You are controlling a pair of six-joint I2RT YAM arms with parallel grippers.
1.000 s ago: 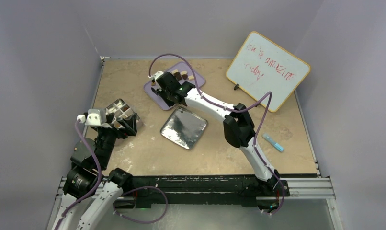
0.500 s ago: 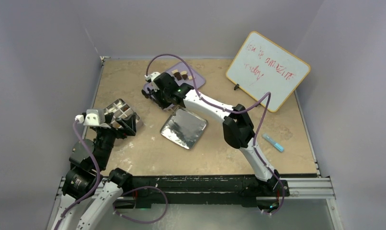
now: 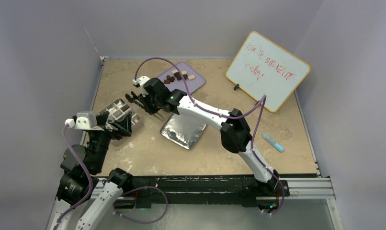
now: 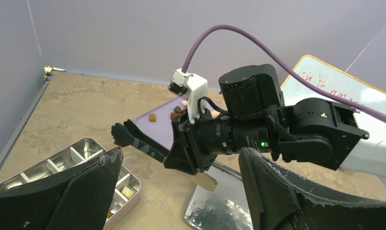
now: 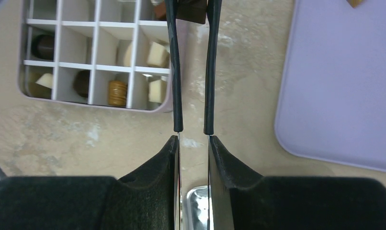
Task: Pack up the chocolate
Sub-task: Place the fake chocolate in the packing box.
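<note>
Right wrist view has the right jaws nearly closed, holding black-tipped tongs that pinch one dark chocolate piece (image 5: 190, 12) at the top centre of the frame, over the right edge of the compartment tin (image 5: 85, 106). The grip sits at the very tips, probably so the lump can drop into a narrow cell without the tongs fouling the dividers. Cream, dark and caramel pieces already fill several cells at upper left. More chocolate (image 3: 179, 75) waits on the lilac tray (image 5: 334, 86), upper centre in the top view, with the foil square (image 3: 184, 129) below it on the counter (image 3: 229, 148). The left jaws stand wide open and empty beside the tin at lower left, seemingly clear of the drop.
</note>
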